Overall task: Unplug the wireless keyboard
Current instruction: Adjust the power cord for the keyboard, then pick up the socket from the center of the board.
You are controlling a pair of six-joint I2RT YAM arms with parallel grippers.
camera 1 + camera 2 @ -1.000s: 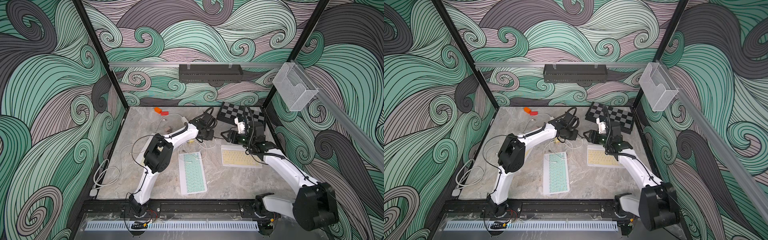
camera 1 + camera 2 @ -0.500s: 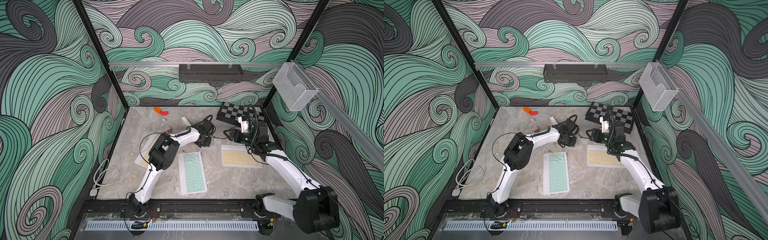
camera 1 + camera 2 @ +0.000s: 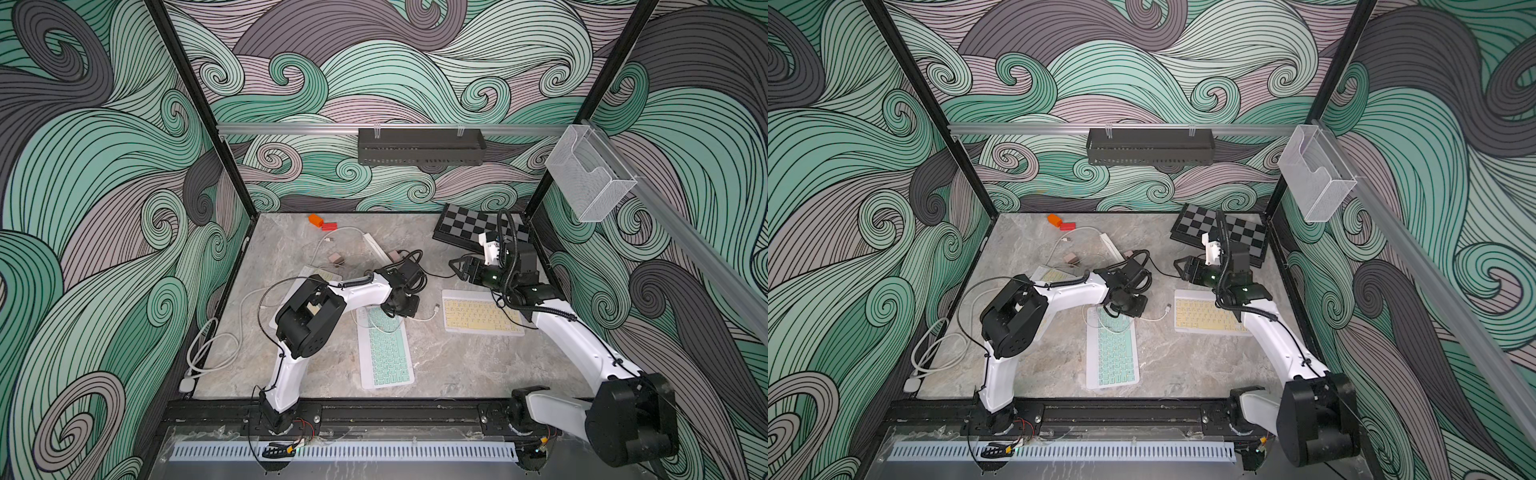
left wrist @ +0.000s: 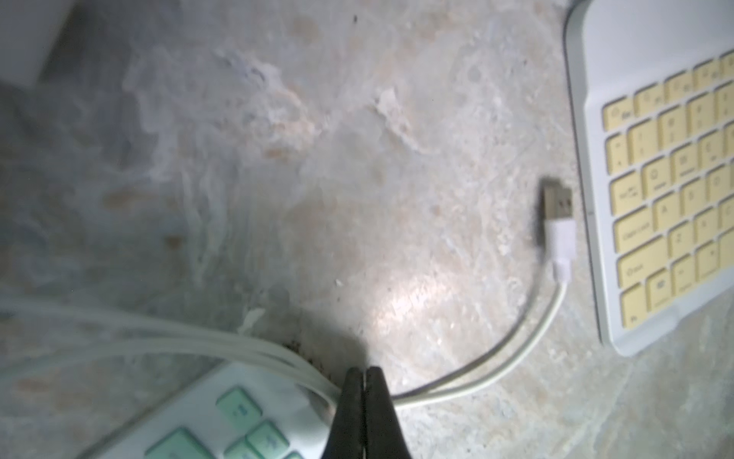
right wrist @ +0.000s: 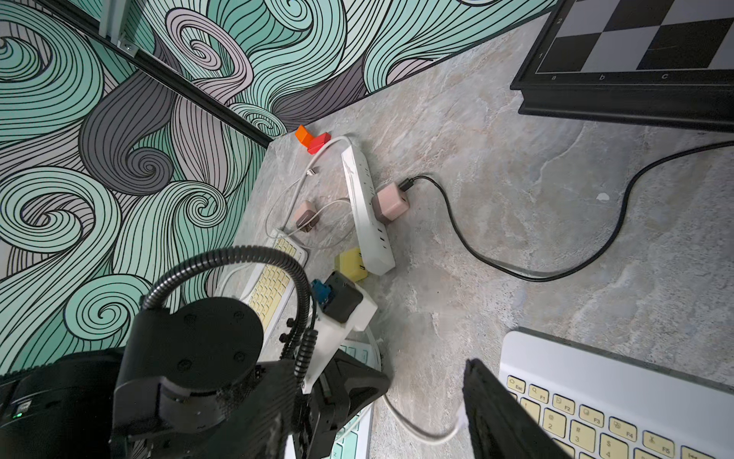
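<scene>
Left wrist view: left gripper (image 4: pixel 363 381) pinches the white cable (image 4: pixel 562 242) at the far end of the green keyboard (image 4: pixel 238 409). Right gripper (image 5: pixel 427 373) jaws are apart.

Left arm (image 3: pixel 365 293) and right arm (image 3: pixel 573 336) had white links, black joint housings and a ribbed black cable (image 3: pixel 513 232) at each wrist. Left gripper (image 4: pixel 362 375) and right gripper (image 3: pixel 456 268) were black.

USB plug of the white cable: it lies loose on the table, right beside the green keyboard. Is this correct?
Not quite. The USB plug of the white cable lies loose on the table, but beside the yellow keyboard, not the green keyboard. The left wrist view shows it.
</scene>
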